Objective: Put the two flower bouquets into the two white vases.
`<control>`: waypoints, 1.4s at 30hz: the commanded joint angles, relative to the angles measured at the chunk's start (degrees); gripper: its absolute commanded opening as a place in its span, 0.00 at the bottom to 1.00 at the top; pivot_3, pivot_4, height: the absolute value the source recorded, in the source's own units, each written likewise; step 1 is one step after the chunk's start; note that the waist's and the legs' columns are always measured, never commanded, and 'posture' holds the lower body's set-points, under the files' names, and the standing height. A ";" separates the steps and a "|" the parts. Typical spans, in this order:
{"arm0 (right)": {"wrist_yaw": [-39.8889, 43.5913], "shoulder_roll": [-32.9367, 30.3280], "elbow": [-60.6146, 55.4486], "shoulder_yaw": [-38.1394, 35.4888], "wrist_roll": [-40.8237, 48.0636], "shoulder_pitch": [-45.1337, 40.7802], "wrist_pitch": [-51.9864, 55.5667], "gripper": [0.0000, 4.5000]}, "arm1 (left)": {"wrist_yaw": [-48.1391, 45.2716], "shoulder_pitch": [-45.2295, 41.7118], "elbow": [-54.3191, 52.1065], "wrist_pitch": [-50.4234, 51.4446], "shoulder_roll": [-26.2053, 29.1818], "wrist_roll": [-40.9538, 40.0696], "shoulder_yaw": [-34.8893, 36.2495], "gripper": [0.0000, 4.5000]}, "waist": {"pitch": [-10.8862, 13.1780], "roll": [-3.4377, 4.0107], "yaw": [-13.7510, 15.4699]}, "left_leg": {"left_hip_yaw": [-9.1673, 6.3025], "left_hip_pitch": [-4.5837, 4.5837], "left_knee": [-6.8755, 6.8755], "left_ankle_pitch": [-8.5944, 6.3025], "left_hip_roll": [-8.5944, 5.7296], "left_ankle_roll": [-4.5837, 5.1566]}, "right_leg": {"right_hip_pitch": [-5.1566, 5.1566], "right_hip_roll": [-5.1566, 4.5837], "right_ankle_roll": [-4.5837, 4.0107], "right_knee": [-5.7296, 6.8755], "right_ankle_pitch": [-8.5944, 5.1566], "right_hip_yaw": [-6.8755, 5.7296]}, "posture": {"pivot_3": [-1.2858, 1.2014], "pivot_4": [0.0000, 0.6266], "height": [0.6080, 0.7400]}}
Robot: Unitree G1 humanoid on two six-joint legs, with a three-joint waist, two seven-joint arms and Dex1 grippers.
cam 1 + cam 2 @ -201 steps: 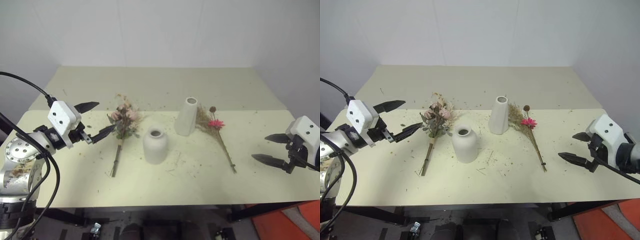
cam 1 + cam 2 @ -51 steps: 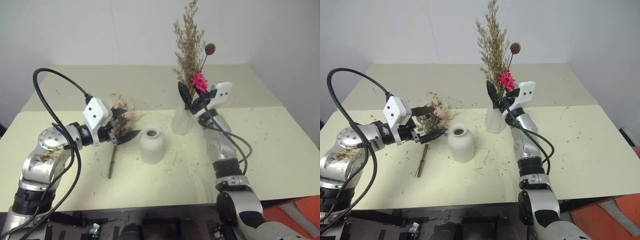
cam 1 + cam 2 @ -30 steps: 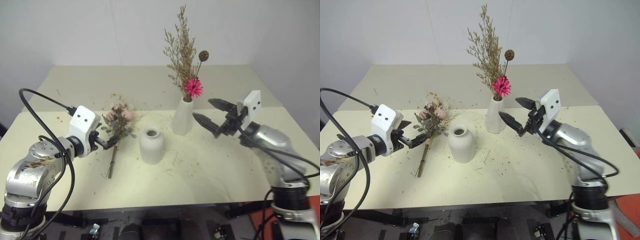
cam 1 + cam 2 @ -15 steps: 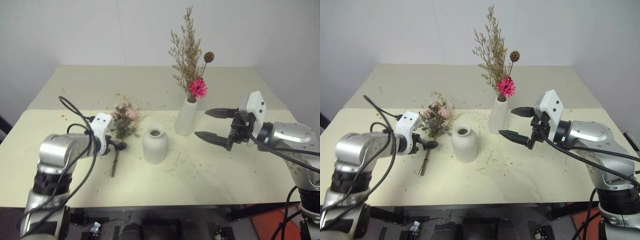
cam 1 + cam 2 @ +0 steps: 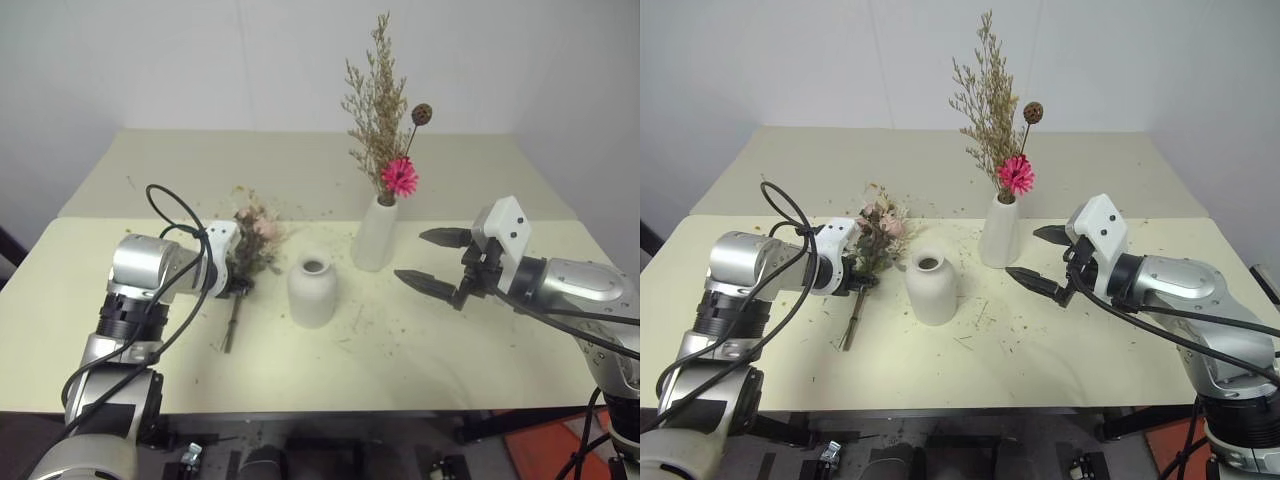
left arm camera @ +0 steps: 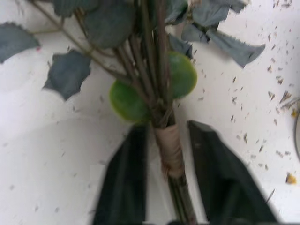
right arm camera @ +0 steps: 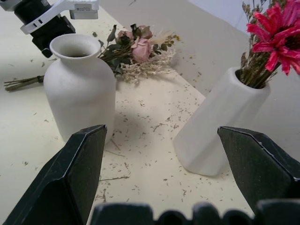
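Left eye view: the left pincer [image 5: 236, 287] is largely masked by its own white wrist housing, so its fingers are hard to make out here. It sits low at the leafy bouquet [image 5: 247, 252], which lies flat on the pale tabletop [image 5: 150, 190] with its thin stem end pointing toward the near edge. The squat vase [image 5: 312, 291], matte white and rounded with a small mouth, stands empty just beside that bouquet. The tall vase [image 5: 375, 233], a slim cone, is seen behind it holding the dried bouquet [image 5: 383, 110] upright: beige grasses, a pink flower and a dark seed head. The right pincer [image 5: 436, 262] hangs spread wide and empty, near the tall vase. Plant crumbs are scattered over the tabletop.

Left wrist view: two black fingers [image 6: 124, 183] are seen closing around the tape-wrapped stem of the leafy bouquet; the blooms are cut off by the frame edge, and only green leaves are shown.

Right wrist view: both vases are framed between the parted fingers [image 7: 70, 173], with the tall vase's flowers cropped at the edge.
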 commanded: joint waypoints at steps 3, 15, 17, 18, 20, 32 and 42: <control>-1.08 0.13 -0.05 -1.13 -1.76 0.17 -0.98 1.00 | 3.19 -3.17 4.11 -4.46 -1.92 2.87 3.11 0.02 | 0.00 0.00 0.02 | -0.01 -0.04 0.01 0.00 -0.02 0.00 | -0.01 -0.02 0.00 -0.01 0.00 0.00 | 0.52 0.24 1.00; 11.23 -6.86 -3.70 -15.22 9.04 7.55 0.20 1.00 | 9.65 -3.29 -10.03 -31.67 -7.78 -3.45 24.67 0.02 | 0.06 -0.10 0.55 | -0.02 -0.14 0.02 0.00 -0.04 0.00 | 0.00 -0.12 0.02 -0.11 0.06 -0.05 | 0.52 0.24 1.00; 14.68 -8.03 -3.98 -18.09 10.17 10.07 -1.19 1.00 | 3.61 -3.81 -12.98 -35.30 -8.50 -9.81 27.80 0.02 | 0.06 -0.10 0.53 | -0.02 -0.09 0.03 0.00 -0.03 0.00 | 0.05 -0.11 0.03 -0.11 0.05 -0.06 | 0.52 0.24 1.00; 16.50 -8.09 -4.21 -19.52 10.15 11.65 -2.89 1.00 | -1.44 -3.93 -14.28 -37.43 -9.09 -14.40 29.74 0.02 | 0.06 -0.10 0.54 | -0.02 -0.06 0.04 0.00 -0.04 0.00 | 0.08 -0.11 0.04 -0.11 0.05 -0.06 | 0.52 0.24 1.00; 18.04 -7.98 -4.71 -21.12 9.87 14.07 -4.54 1.00 | -11.27 -3.46 -15.33 -41.62 -9.71 -21.27 31.87 0.02 | 0.06 -0.10 0.64 | -0.02 -0.03 0.06 0.00 -0.04 0.00 | 0.15 -0.11 0.05 -0.13 0.05 -0.09 | 0.52 0.24 1.00; 10.35 -2.47 -10.36 -20.76 6.06 19.97 -9.34 1.00 | -37.02 -8.12 2.50 -48.24 -9.41 -26.73 23.70 0.02 | 0.04 -0.10 0.32 | -0.04 0.06 0.09 0.00 -0.05 0.00 | 0.24 -0.05 0.09 -0.13 0.01 -0.05 | 0.52 0.24 1.00; 8.47 -2.41 -12.82 -23.92 4.25 26.70 -9.93 1.00 | -43.09 -10.30 9.93 -48.28 -11.68 -27.36 21.75 0.02 | 0.05 -0.11 0.02 | -0.09 0.03 0.12 0.00 -0.06 0.00 | 0.24 -0.05 0.10 -0.13 0.02 -0.07 | 0.52 0.24 1.00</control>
